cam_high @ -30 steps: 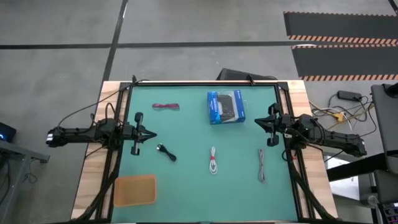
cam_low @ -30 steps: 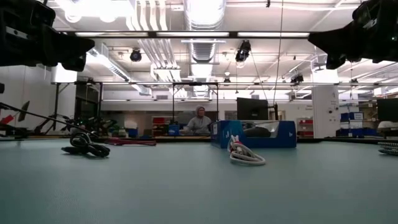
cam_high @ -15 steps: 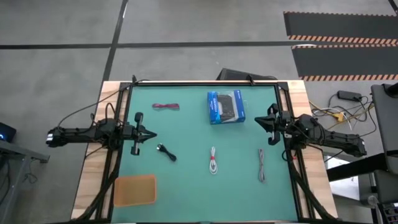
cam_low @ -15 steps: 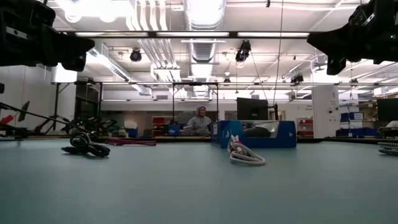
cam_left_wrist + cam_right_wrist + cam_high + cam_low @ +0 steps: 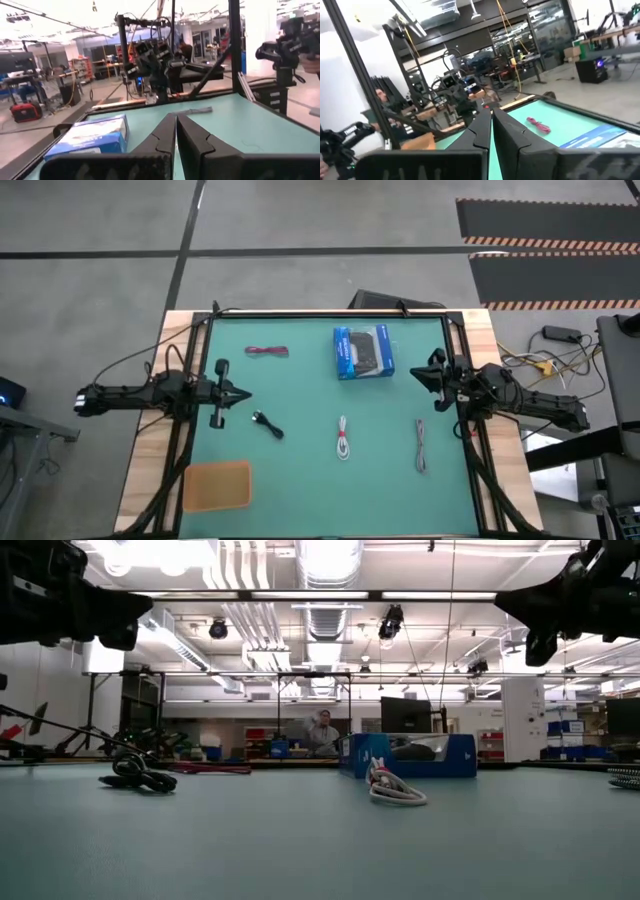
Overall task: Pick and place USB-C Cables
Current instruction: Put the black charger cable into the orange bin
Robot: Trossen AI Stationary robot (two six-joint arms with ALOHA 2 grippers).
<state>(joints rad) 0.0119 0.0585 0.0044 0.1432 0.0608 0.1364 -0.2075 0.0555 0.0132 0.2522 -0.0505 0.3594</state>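
Four cables lie flat on the green mat: red (image 5: 266, 351) near the far edge, black (image 5: 267, 423) left of centre, white (image 5: 343, 438) in the middle, and grey (image 5: 421, 446) on the right. The low view shows the black cable (image 5: 140, 776) and the white cable (image 5: 395, 790) resting on the mat. My left gripper (image 5: 240, 394), shut (image 5: 176, 116), hovers at the left side, above and just beyond the black cable. My right gripper (image 5: 413, 375), shut (image 5: 491, 111), hovers at the right side, between the grey cable and the box. The right wrist view shows the red cable (image 5: 538, 125).
A blue-and-black packaged box (image 5: 362, 352) lies near the far edge, right of the red cable. An orange tray (image 5: 216, 485) sits at the near left corner. A black frame rail (image 5: 330, 313) borders the mat. A person (image 5: 322, 730) stands in the room beyond the table.
My right gripper has turned slightly at the wrist while hovering by the table's right edge, staying shut. The cables have kept still.
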